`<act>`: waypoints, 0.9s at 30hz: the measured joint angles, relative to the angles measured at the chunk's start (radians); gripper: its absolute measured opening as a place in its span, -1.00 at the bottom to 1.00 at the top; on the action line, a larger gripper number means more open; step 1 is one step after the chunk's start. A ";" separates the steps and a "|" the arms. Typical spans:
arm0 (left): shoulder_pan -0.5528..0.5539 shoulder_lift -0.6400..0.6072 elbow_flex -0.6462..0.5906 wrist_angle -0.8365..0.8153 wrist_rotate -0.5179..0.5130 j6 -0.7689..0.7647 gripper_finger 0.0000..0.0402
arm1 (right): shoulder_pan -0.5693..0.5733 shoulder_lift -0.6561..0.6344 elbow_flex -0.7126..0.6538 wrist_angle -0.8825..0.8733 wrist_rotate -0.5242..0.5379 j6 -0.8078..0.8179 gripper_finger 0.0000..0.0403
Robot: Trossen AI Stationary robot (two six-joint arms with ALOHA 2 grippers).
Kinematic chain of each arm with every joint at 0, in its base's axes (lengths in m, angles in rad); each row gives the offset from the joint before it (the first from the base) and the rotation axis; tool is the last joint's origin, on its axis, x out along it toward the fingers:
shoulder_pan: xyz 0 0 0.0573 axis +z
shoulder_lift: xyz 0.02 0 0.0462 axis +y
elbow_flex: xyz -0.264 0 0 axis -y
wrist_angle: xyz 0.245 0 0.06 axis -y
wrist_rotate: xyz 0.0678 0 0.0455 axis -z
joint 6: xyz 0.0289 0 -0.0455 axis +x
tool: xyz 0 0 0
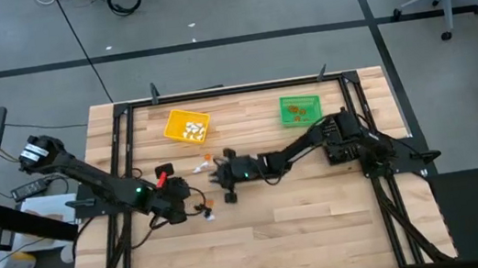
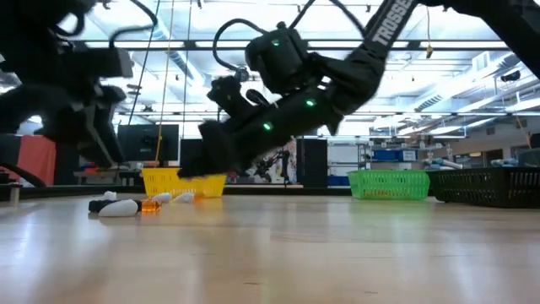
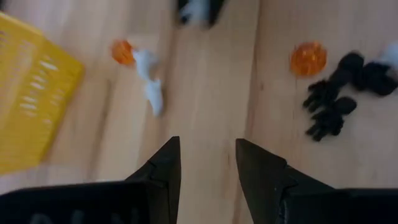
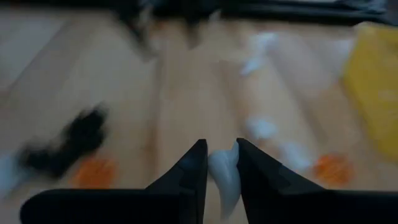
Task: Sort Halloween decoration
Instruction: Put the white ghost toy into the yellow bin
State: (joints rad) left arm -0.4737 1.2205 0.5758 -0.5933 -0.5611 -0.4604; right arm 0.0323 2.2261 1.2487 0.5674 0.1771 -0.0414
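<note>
The right gripper [image 4: 216, 163] has its fingers closed on a white trinket [image 4: 224, 171] at mid-tabletop [image 1: 325, 224]; the piece runs lengthwise between them. The yellow bin [image 1: 187, 126] holding white pieces lies just ahead. The left gripper [image 3: 208, 165], fingers open and empty, hangs near black trinkets [image 3: 333, 106]. The right wrist view is blurred, so the trinket's shape is unclear

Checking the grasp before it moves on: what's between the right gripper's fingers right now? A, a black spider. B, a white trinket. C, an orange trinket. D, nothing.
B: in the right wrist view the right gripper is closed on a white trinket that sits between its two dark fingers.
</note>
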 joint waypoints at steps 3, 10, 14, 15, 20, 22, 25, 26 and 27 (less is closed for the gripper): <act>-0.041 -0.049 0.000 -0.012 -0.076 0.004 -0.36 | -0.039 -0.002 0.066 -0.033 -0.001 0.040 -0.60; -0.098 -0.139 -0.094 0.078 -0.185 0.002 -0.36 | -0.115 -0.003 0.226 -0.177 0.052 0.073 -0.60; -0.093 -0.174 -0.149 0.105 -0.186 -0.002 -0.36 | -0.166 -0.003 0.266 -0.188 0.066 0.084 -0.60; -0.090 -0.179 -0.152 0.108 -0.186 -0.004 -0.36 | -0.178 -0.003 0.274 -0.187 0.069 0.085 -0.60; -0.078 -0.209 -0.157 0.111 -0.187 0.008 -0.36 | -0.220 -0.003 0.288 -0.179 0.096 0.109 -0.60; -0.075 -0.217 -0.157 0.118 -0.193 0.018 -0.36 | -0.232 -0.003 0.288 -0.163 0.126 0.101 -0.60; -0.065 -0.221 -0.157 0.127 -0.199 0.042 -0.36 | -0.249 -0.003 0.289 -0.131 0.118 0.113 -0.60; -0.061 -0.222 -0.157 0.138 -0.201 0.051 -0.36 | -0.253 -0.003 0.289 -0.134 0.117 0.117 -0.60; -0.055 -0.221 -0.156 0.143 -0.201 0.064 -0.36 | -0.256 0.003 0.289 -0.135 0.114 0.117 -0.60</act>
State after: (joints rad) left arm -0.5291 0.9993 0.4197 -0.4505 -0.7619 -0.3966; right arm -0.2240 2.2296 1.5375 0.4327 0.2909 0.0756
